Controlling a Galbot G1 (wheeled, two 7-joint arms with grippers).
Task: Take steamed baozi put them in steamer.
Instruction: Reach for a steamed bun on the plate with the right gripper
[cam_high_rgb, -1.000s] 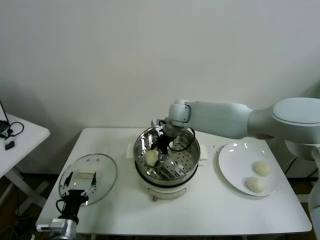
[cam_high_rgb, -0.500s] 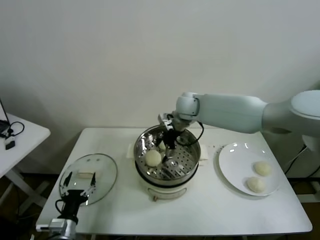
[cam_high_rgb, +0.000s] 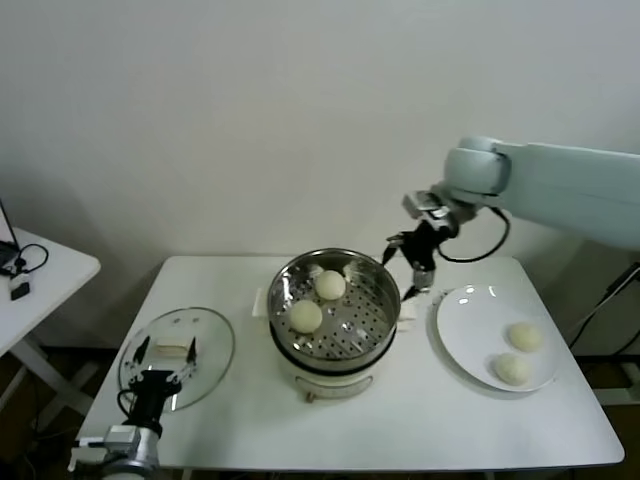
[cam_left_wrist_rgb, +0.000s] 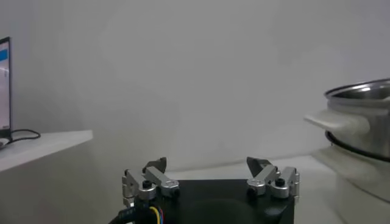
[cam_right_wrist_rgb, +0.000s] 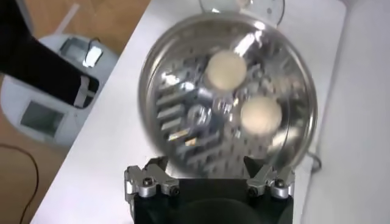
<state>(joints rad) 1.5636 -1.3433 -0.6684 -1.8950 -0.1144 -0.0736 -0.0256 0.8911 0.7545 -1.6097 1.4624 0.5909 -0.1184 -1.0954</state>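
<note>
The steamer (cam_high_rgb: 335, 352) stands mid-table with two baozi in it, one at the front left (cam_high_rgb: 306, 316) and one at the back (cam_high_rgb: 330, 285). In the right wrist view the steamer (cam_right_wrist_rgb: 173, 61) holds the same two buns (cam_right_wrist_rgb: 226, 68) (cam_right_wrist_rgb: 261, 114). Two more baozi (cam_high_rgb: 523, 336) (cam_high_rgb: 511, 370) lie on the white plate (cam_high_rgb: 470, 330) at the right. My right gripper (cam_high_rgb: 410, 268) (cam_right_wrist_rgb: 207, 169) is open and empty, in the air between steamer and plate. My left gripper (cam_high_rgb: 160, 350) (cam_left_wrist_rgb: 210, 167) is open, parked low at the front left over the glass lid.
A round glass lid (cam_high_rgb: 210, 340) lies on the table's left side. A small side table (cam_high_rgb: 50, 265) with cables stands at the far left. The steamer's white side handle (cam_left_wrist_rgb: 341, 122) shows in the left wrist view.
My right gripper has let go of a baozi at the back of the steamer, then risen out and swung right toward the plate. The left arm has not moved.
</note>
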